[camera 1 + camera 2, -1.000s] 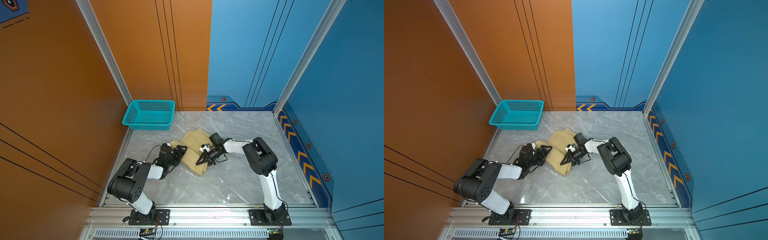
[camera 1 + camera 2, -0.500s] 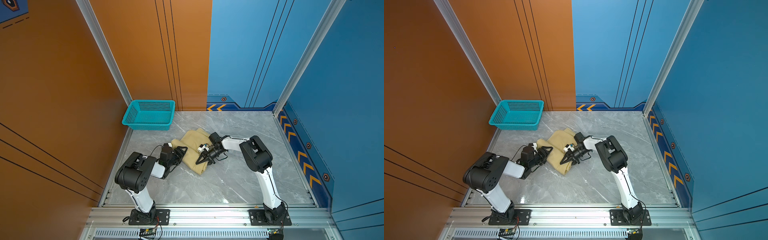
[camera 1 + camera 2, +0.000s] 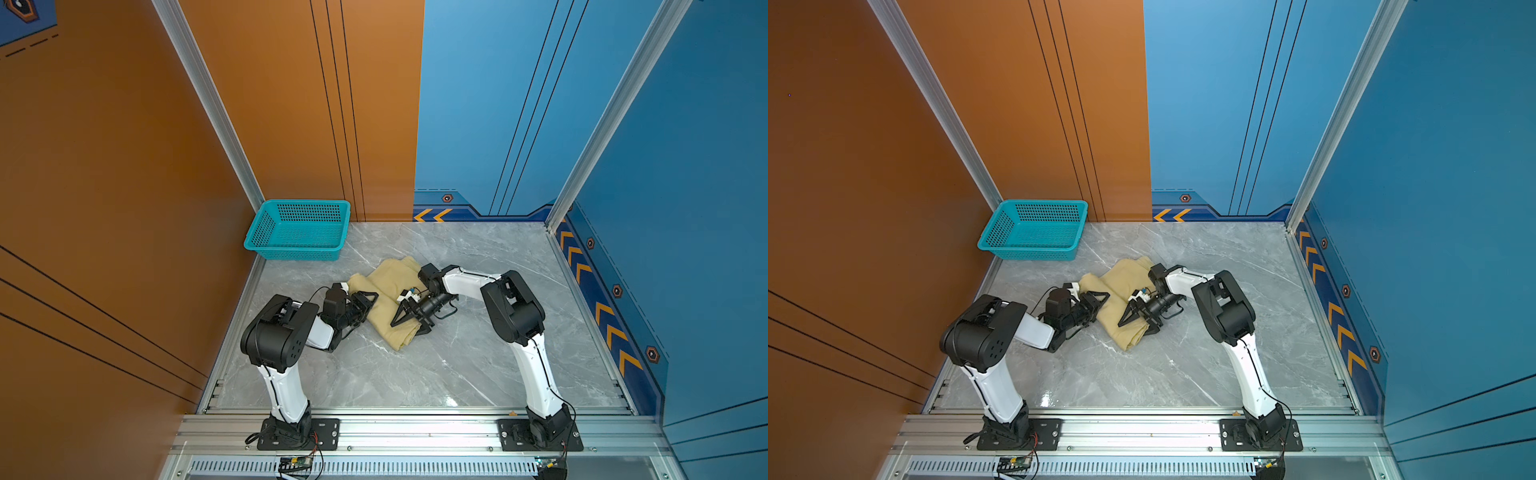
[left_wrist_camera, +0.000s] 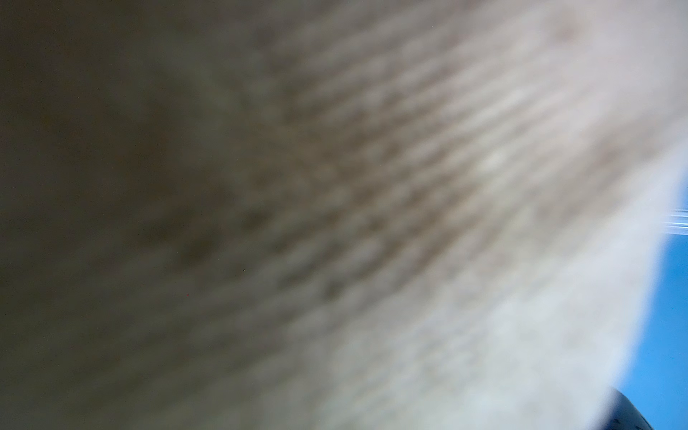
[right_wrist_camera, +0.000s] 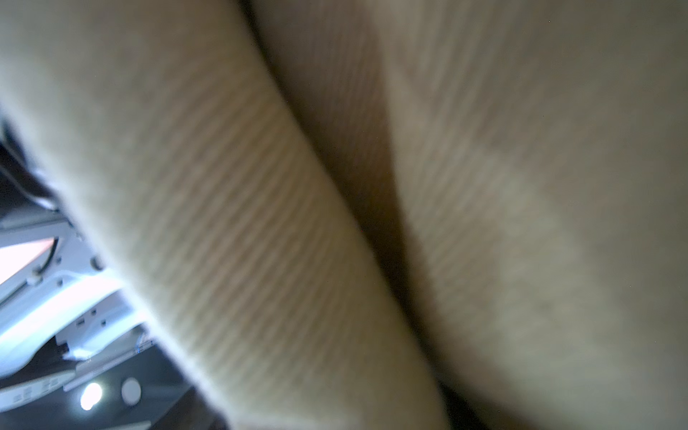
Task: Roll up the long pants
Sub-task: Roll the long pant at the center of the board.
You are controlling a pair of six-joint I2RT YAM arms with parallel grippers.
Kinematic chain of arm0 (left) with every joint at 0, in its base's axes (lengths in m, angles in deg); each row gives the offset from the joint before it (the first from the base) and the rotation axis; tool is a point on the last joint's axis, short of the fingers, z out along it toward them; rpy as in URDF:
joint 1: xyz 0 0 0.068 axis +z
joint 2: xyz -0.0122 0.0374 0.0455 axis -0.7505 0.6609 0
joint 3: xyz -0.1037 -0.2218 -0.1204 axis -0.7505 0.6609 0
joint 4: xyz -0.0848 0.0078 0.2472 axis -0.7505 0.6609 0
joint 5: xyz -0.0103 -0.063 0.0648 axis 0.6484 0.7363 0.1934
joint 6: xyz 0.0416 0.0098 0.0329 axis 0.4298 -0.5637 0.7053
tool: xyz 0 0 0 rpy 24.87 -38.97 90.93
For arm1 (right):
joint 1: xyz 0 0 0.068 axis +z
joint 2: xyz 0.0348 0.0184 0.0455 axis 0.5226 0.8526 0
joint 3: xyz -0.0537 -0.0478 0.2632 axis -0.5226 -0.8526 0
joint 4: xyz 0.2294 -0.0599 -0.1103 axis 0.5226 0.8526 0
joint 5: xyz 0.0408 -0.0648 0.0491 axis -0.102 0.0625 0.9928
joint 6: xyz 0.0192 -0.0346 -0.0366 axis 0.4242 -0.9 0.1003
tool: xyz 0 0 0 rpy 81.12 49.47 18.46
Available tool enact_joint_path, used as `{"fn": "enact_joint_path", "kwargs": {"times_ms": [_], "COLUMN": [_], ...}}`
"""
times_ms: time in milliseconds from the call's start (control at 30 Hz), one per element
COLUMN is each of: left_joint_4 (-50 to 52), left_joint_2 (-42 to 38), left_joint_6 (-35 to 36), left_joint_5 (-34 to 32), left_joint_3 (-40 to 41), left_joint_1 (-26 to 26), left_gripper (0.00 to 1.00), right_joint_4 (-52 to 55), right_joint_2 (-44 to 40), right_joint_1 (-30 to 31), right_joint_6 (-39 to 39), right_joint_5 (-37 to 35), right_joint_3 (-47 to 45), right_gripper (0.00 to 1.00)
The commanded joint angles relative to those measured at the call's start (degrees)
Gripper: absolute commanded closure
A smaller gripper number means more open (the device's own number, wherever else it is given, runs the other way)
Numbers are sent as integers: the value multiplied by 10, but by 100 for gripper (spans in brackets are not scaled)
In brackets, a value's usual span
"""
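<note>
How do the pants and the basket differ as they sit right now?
The pants are tan soft cloth in a rumpled, folded bundle; the basket is teal stiff mesh with upright walls. The pants lie mid-table with the left gripper and right gripper at their edges; the basket stands in the far corner, untouched, with nothing showing inside. Both rest on the marble table.

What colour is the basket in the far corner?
The basket is teal all over, with mesh walls. It shows best in a top view.
</note>
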Motion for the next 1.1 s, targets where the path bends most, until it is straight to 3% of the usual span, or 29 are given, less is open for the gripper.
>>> {"fn": "enact_joint_path", "kwargs": {"times_ms": [0,167,333,567,833,900,1067], "left_joint_4": [53,53,60,102,480,563,630], "left_joint_2": [20,35,48,40,-29,-28,-37], "left_joint_6": [-1,-26,-31,-33,54,83,99], "left_joint_5": [24,51,61,69,73,78,85], "left_joint_3": [-8,-23,-30,-60,-191,-227,-260], "left_joint_1": [9,21,28,24,6,5,5], "left_gripper": [54,66,68,71,84,99,100], "right_joint_4": [71,82,86,85,71,73,93], "right_joint_2": [-14,-88,-174,-249,-202,-178,-98], "right_joint_1": [0,3,34,167,311,346,397], "right_joint_6": [13,9,7,13,22,24,43], "right_joint_5": [-154,-318,-449,-743,-963,-1014,-1101], "right_joint_3": [8,22,19,-8,-8,9,63], "right_gripper": [0,0,0,0,0,0,0]}}
